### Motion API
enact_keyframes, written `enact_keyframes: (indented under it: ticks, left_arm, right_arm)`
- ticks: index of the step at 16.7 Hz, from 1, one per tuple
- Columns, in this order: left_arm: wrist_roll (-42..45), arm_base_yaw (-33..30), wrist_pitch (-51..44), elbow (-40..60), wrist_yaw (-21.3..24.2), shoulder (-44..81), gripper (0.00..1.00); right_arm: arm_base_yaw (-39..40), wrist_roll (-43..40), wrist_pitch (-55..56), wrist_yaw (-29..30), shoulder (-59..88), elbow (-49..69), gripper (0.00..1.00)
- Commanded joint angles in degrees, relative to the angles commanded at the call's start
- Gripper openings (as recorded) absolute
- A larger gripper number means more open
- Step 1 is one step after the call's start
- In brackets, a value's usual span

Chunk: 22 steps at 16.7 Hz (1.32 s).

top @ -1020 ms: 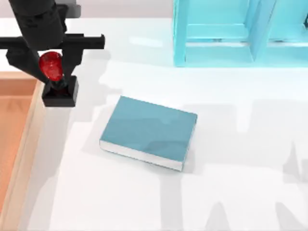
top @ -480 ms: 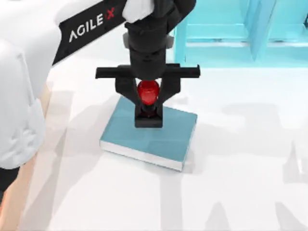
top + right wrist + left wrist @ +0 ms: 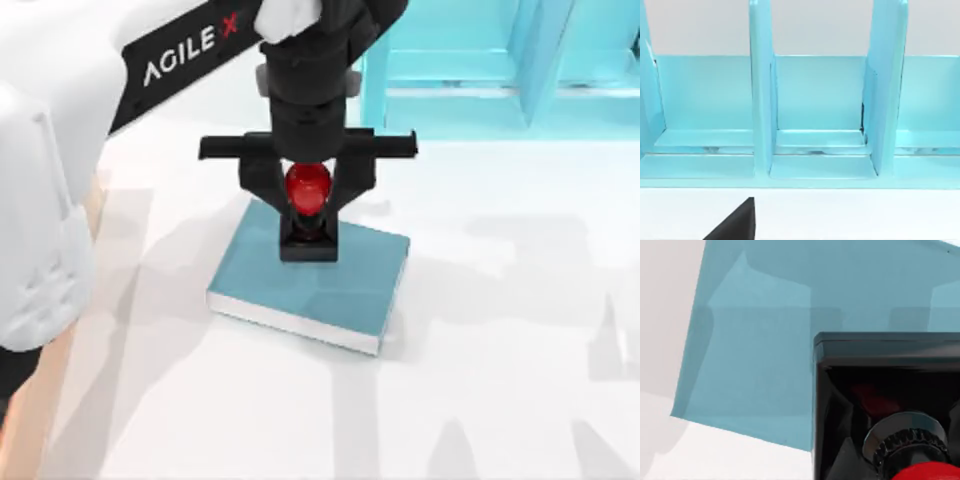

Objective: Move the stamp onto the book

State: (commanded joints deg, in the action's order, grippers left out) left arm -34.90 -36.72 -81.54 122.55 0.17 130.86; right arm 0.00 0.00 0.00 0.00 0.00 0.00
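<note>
— Right, where are we? Starting at the left of the top view, our left arm sweeps in from the upper left, and the left gripper (image 3: 307,192) sits centre frame, clamped on the stamp (image 3: 308,215) by its red knob.

— And the stamp's black base?

— Over the upper middle of the book (image 3: 310,277), at or just above the teal cover; we can't tell whether it's touching. In the left wrist view the base (image 3: 885,390) fills the lower right with the book's cover (image 3: 790,340) spread behind it, so we're well inside the edges.

— So how do we finish this cleanly?

— We'd say come straight down, keep the stamp upright, let the base sit flat before we part the fingers, then lift vertically so the knob isn't dragged.

— Further right?

— The light-blue shelf unit (image 3: 480,70) across the upper right. Our right arm is parked facing the shelf unit's compartments (image 3: 820,100); we can't tell how its fingers stand.
</note>
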Motion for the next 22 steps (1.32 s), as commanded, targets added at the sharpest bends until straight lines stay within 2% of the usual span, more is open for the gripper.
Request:
enact_keyframes:
  ticks: [4, 17, 22]
  left_arm:
    - [0.0, 0.0, -0.2, 0.3, 0.0, 0.0, 0.0]
    - [0.0, 0.0, -0.2, 0.3, 0.0, 0.0, 0.98]
    - [0.0, 0.0, -0.2, 0.3, 0.0, 0.0, 1.0]
  right_arm:
    - [0.0, 0.0, 0.0, 0.0, 0.0, 0.0, 1.0]
    - [0.0, 0.0, 0.0, 0.0, 0.0, 0.0, 1.0]
    - [0.0, 0.0, 0.0, 0.0, 0.0, 0.0, 1.0]
